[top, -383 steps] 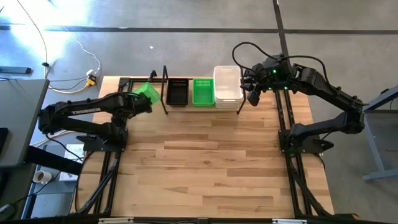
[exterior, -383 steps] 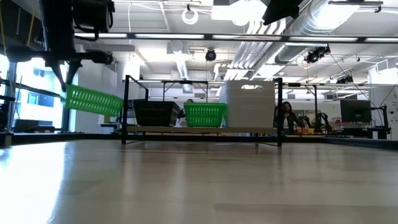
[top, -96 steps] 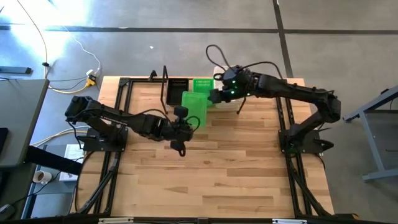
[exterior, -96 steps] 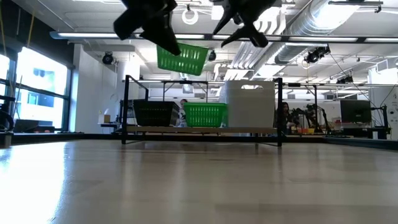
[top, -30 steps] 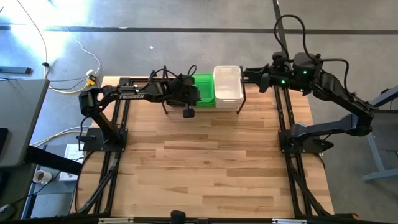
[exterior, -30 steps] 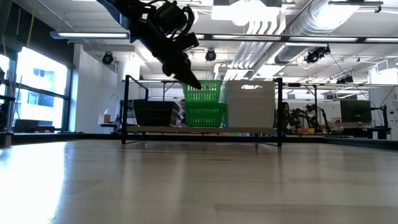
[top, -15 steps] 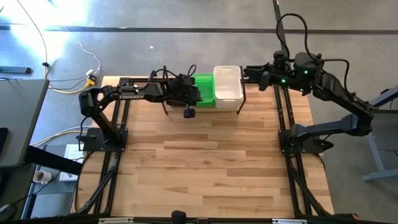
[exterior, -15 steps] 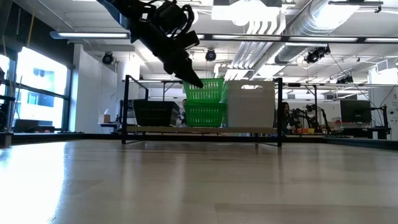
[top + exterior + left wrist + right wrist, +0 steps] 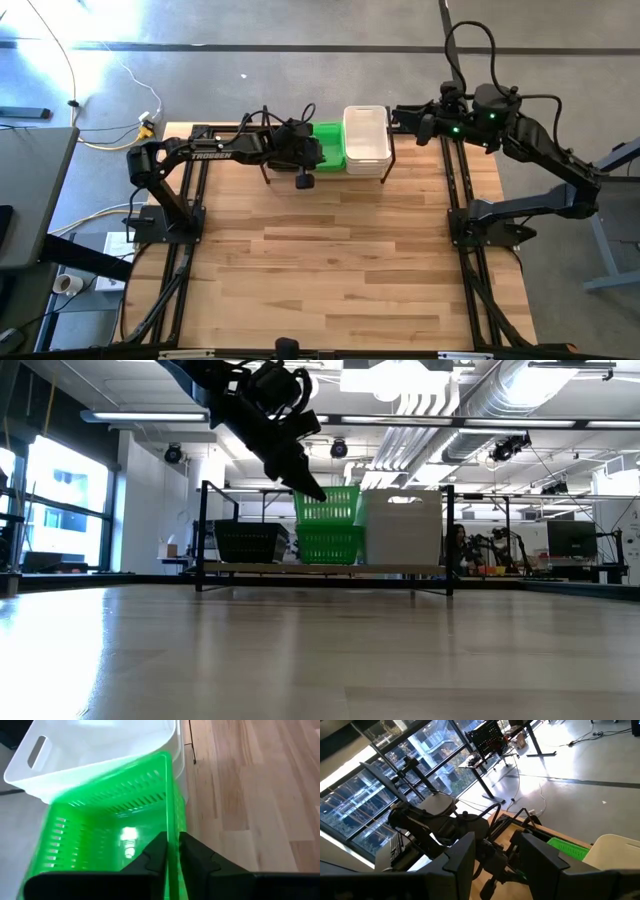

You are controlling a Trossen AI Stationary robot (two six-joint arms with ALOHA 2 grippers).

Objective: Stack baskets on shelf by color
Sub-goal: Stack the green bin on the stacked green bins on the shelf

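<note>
green plastic is being pinched: the upper green basket (image 9: 327, 504) is being held by one wall in the clamped left gripper (image 9: 171, 851), nested on its twin on the shelf (image 9: 240, 568) at twelve o'clock of the counter (image 9: 340, 260), so colours match. the right gripper (image 9: 492, 851), fingers apart, is being kept clear at two o'clock.

green basket (image 9: 110, 835): glossy, translucent plastic, its walls slotted.
white baskets (image 9: 366, 135): smooth plastic with a milky, half-matt look.
black basket (image 9: 250, 541): dark perforated mesh.
shelf (image 9: 330, 568): pale wood board, black metal wire frame.
tabletop (image 9: 330, 250): butcher-block wood, satin sheen.
left gripper (image 9: 169, 854): matt black fingers.
</note>
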